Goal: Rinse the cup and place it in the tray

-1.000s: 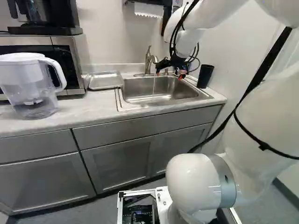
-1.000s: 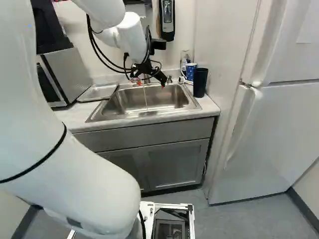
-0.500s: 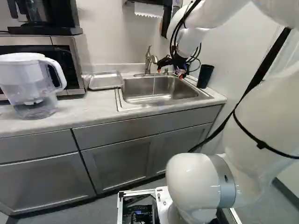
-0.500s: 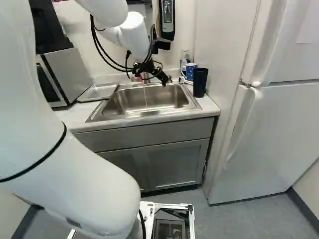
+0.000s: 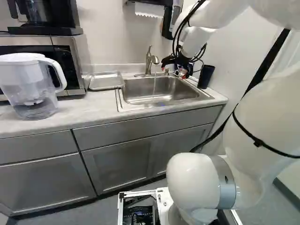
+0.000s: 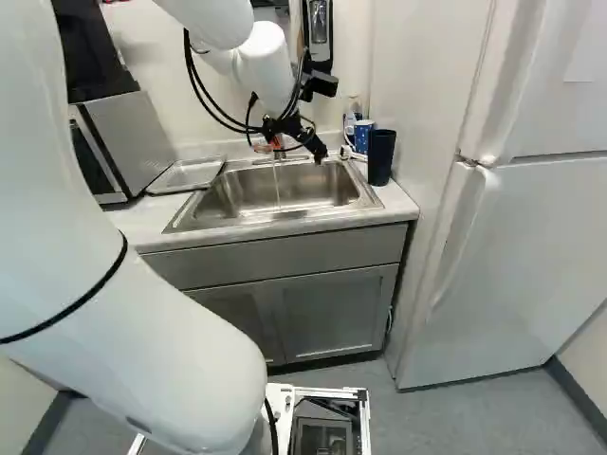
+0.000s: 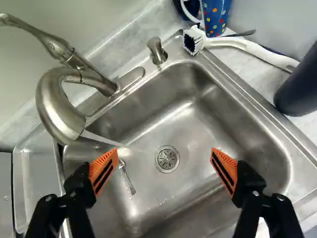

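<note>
My gripper hangs over the back right part of the sink. In the wrist view the gripper is open, its orange pads wide apart with nothing between them, the drain beneath. A tall dark cup stands on the counter right of the sink; a blue dotted mug is behind it, near the wall. The shallow metal tray lies left of the sink, with nothing visible in it. Water runs from the faucet into the basin, beside one finger.
A white-headed brush lies along the sink's rim by the mug. A small spoon-like utensil is in the basin. A water pitcher and a microwave stand left of the tray. The fridge rises at the right.
The arm has shifted only slightly to the right over the sink, the gripper still beside the faucet's stream. The gripper has stayed open, and the base has not moved.
</note>
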Controlling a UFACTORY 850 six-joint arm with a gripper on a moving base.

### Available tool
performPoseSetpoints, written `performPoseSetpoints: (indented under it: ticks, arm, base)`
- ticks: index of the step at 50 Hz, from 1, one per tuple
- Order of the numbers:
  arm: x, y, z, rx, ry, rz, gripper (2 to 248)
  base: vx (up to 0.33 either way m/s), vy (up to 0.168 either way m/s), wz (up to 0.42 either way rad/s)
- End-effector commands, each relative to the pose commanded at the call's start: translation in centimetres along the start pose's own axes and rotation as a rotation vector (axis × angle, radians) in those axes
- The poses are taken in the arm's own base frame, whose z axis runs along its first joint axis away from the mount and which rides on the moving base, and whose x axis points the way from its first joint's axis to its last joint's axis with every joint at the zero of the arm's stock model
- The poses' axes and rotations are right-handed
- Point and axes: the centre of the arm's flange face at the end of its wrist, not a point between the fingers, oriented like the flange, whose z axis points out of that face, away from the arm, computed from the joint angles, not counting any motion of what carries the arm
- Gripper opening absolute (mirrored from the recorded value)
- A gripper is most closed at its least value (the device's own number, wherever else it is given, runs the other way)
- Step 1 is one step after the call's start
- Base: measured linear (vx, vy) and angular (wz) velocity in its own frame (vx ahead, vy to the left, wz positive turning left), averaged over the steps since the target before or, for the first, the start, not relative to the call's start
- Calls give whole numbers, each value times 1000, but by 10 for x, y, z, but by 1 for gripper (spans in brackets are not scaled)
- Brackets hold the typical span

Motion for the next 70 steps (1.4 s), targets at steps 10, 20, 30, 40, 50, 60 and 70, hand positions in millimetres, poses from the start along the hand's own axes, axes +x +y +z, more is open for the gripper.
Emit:
performPoseSetpoints:
  ticks: [10,20,30,40,50,60,70]
  arm:
    - [7,8,0,-1,28,48,247]
    - [13,14,0,2,64,99,247]
    - [19,16,-1,10,119,144,247]
    - [23,15,-1,20,168,189,247]
    - [28,17,-2,27,204,239,247]
    - [34,24,-2,22,240,269,247]
    - [41,32,-3,2,277,225,247]
  base:
    - [0,0,0]
    - [0,0,0]
    - [0,0,0]
    - [0,0,0]
    - [0,0,0]
    - [0,0,0]
    - [0,0,0]
